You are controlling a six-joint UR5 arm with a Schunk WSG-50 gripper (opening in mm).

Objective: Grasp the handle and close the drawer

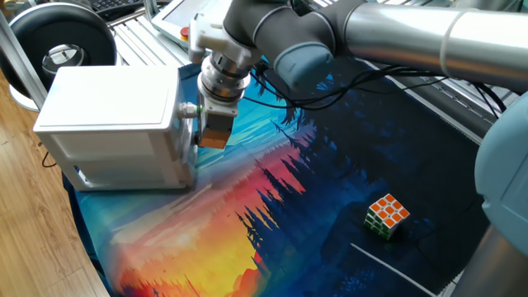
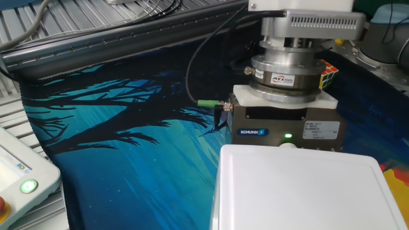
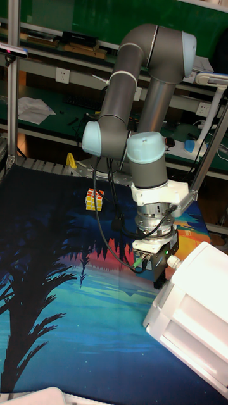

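The white cabinet (image 1: 115, 99) stands at the left end of the mat. The drawer (image 1: 189, 157) shows only as a white front panel, almost flush with the cabinet's right face. My gripper (image 1: 206, 145) hangs tilted right against that panel, fingers pointing obliquely down. In the tall fixed view its dark fingers (image 3: 158, 280) sit close together beside the cabinet (image 3: 196, 304). The handle is hidden between them and the panel. In the other fixed view the gripper body (image 2: 287, 128) is behind the cabinet top (image 2: 300, 185), fingertips hidden.
A pale round knob (image 1: 189, 108) sits at the cabinet's upper corner beside the gripper. A Rubik's cube (image 1: 386, 214) lies on the mat to the right. A black reel (image 1: 62, 37) stands behind the cabinet. The table edge runs close to the cabinet's left side.
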